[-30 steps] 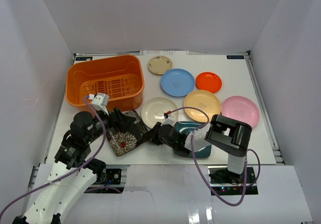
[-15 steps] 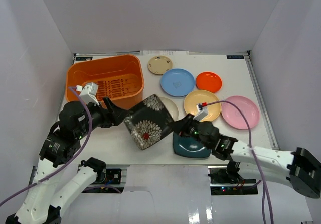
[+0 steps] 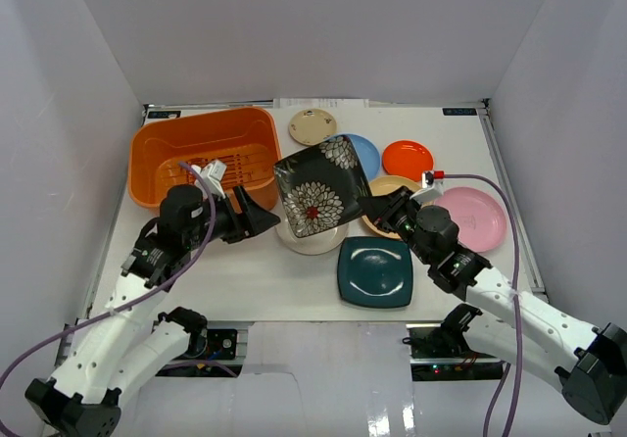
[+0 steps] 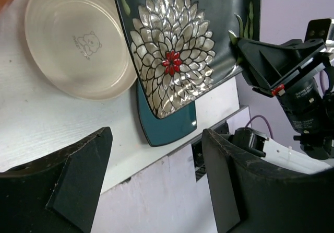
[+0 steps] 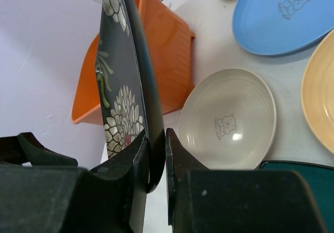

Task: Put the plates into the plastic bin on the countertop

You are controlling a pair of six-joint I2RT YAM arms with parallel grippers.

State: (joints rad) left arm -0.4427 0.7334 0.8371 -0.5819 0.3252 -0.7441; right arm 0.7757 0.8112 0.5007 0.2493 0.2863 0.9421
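Plain white walls close the scene in: a back wall (image 3: 313, 35) at 12 o'clock, a left wall (image 3: 59, 114) at 9 and a right wall (image 3: 578, 114) at 3. Between them lies the white countertop (image 3: 460, 143), evenly lit. A glossy white ledge (image 3: 323, 378) at 6 o'clock shows soft reflections.

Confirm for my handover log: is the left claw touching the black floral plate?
Apart. The left wrist view shows the open left claw short of the black floral plate, with clear space between them.
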